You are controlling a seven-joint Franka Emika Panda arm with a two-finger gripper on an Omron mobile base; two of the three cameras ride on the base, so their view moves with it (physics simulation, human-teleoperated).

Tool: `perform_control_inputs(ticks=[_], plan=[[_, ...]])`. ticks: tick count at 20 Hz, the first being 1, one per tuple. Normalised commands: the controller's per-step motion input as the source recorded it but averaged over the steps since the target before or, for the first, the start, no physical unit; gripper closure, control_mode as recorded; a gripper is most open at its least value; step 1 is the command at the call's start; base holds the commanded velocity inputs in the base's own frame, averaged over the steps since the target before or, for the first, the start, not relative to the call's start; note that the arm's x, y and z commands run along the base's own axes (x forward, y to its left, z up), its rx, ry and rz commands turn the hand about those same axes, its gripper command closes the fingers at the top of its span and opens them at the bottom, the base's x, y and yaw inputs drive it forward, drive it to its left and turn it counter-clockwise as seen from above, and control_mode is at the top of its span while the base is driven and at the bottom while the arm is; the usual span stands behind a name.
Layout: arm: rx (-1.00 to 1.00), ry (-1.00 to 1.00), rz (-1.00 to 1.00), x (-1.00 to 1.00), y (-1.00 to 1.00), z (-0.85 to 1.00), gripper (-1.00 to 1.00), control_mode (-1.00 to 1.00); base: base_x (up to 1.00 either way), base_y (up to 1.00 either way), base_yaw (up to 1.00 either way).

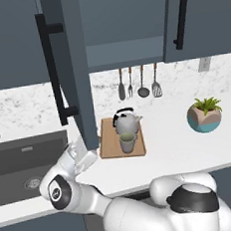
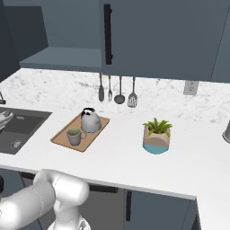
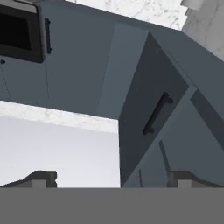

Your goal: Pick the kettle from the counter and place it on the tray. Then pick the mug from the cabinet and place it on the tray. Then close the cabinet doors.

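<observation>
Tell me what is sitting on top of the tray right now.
On the tray stand the kettle, at its far end, and the mug, nearer the counter's front edge. The board under both is covered where they stand; nothing else shows on it.

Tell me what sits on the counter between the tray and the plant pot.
Nothing: in the right base view, bare white counter runs from the tray to the plant pot.
</observation>
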Motion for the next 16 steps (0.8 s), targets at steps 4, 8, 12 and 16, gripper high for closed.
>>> perform_control_inputs(ticks=[4, 8, 12, 16], plan=[[0.00, 0.12, 0.00, 0.33, 0.50, -0.22, -1.00, -1.00, 0.00, 0.00, 0.00], [-0.01, 0.11, 0.00, 0.34, 0.45, -0.29, -1.00, -1.00, 0.00, 0.00, 0.00], [-0.01, 0.12, 0.00, 0.36, 0.46, -0.30, -1.00, -1.00, 0.00, 0.00, 0.00], [-0.01, 0.14, 0.00, 0.33, 0.51, -0.20, -1.00, -1.00, 0.00, 0.00, 0.00]])
